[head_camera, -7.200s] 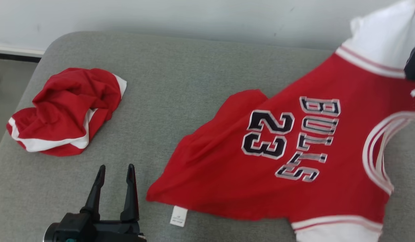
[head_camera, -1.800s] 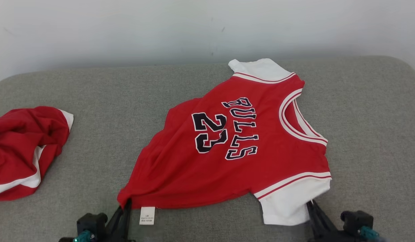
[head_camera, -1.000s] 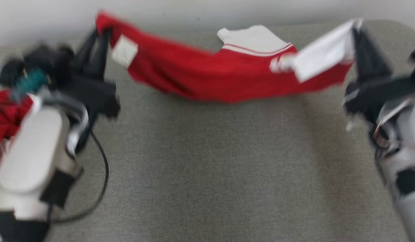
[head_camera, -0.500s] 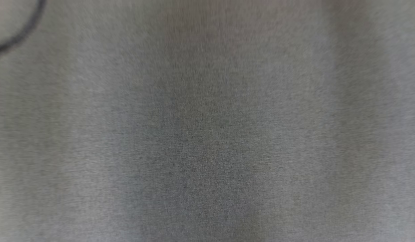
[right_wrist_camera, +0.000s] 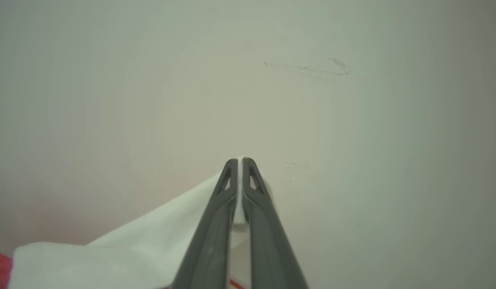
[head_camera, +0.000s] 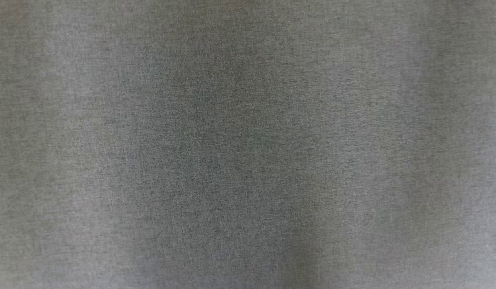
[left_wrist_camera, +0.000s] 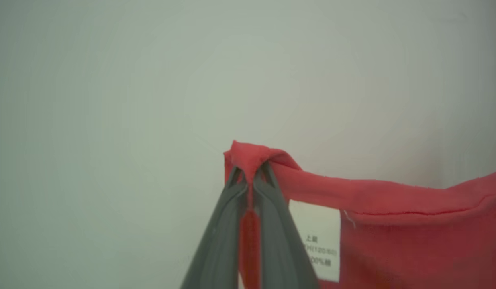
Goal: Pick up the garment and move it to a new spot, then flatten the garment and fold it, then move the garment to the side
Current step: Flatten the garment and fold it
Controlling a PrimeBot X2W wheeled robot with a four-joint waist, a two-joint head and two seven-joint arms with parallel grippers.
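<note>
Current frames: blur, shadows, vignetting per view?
Head view: grey cushion slightly soft, broad shadow bands. Left wrist view: left gripper blurred near the lens, garment hem sharper, label barely legible. Right wrist view: right gripper blurred near the lens, wall scuffs visible, corners darkened.

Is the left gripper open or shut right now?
Shut: the left gripper pinches a red corner of the garment, beside its white label.

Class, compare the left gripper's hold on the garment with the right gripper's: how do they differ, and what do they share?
The left gripper pinches red cloth of the garment; the right gripper pinches white. Red cloth bunches over the left gripper's tips; white barely peeks past the right gripper's. A care label hangs beside the left gripper, plain cloth beside the right. Both are shut on the garment before a pale wall.
</note>
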